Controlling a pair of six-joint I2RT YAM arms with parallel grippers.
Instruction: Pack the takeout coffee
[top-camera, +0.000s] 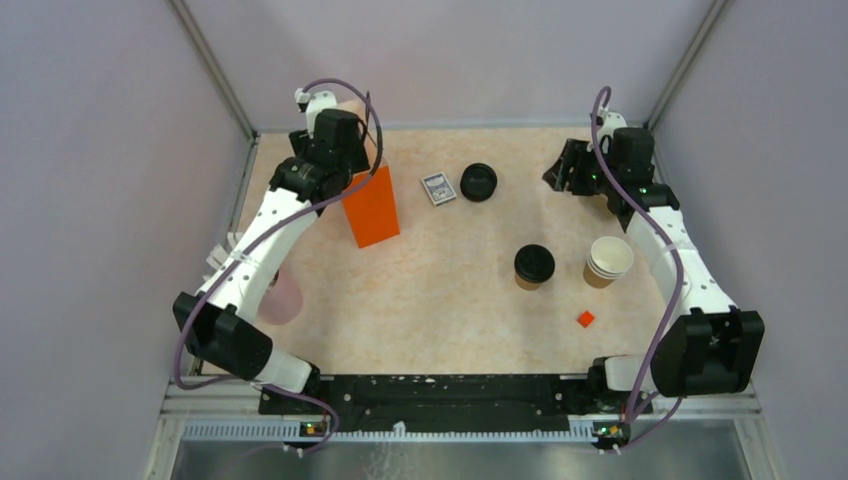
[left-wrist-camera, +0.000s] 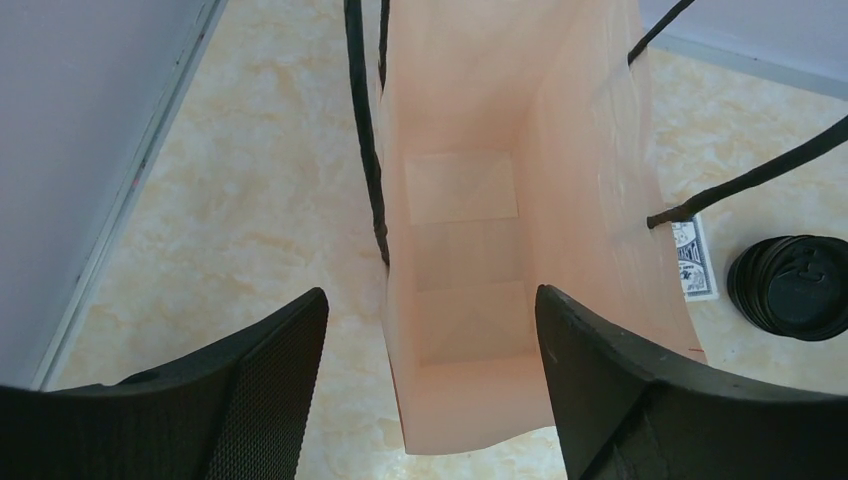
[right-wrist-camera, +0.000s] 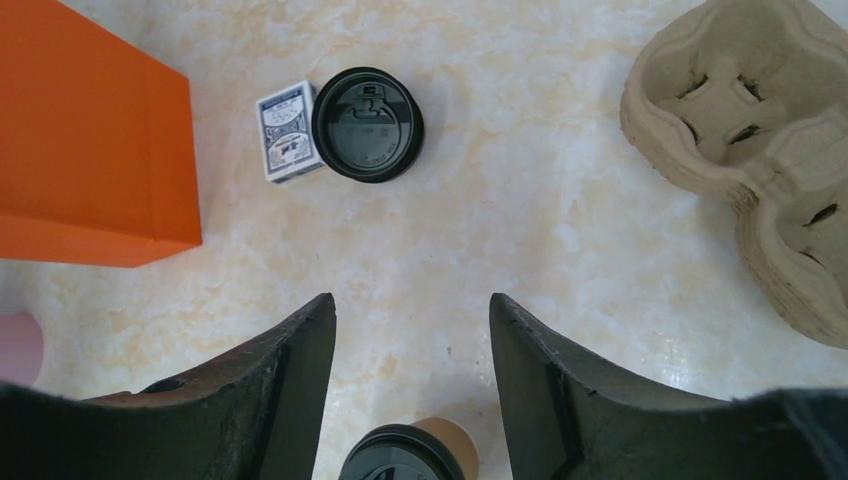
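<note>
The takeout coffee (top-camera: 534, 265), a small tan cup with a black lid on it, stands upright right of the table's middle. It also shows at the bottom edge of the right wrist view (right-wrist-camera: 410, 455). The orange bag (top-camera: 370, 210) stands upright and open at the back left. My left gripper (top-camera: 335, 135) is open and empty above the bag's mouth. The left wrist view looks down into the bag's empty pale inside (left-wrist-camera: 465, 250), between the open fingers of the left gripper (left-wrist-camera: 430, 292). My right gripper (top-camera: 570, 165) is open and empty at the back right, well behind the coffee, and its gap (right-wrist-camera: 411, 298) frames bare table.
A stack of black lids (top-camera: 478, 182) and a card box (top-camera: 437, 188) lie behind the middle. A stack of nested tan cups (top-camera: 608, 260) stands right of the coffee. A pulp carrier (right-wrist-camera: 760, 150) lies at the back right. A small orange block (top-camera: 585, 319) and a pink cup (top-camera: 283, 298) sit nearer the front.
</note>
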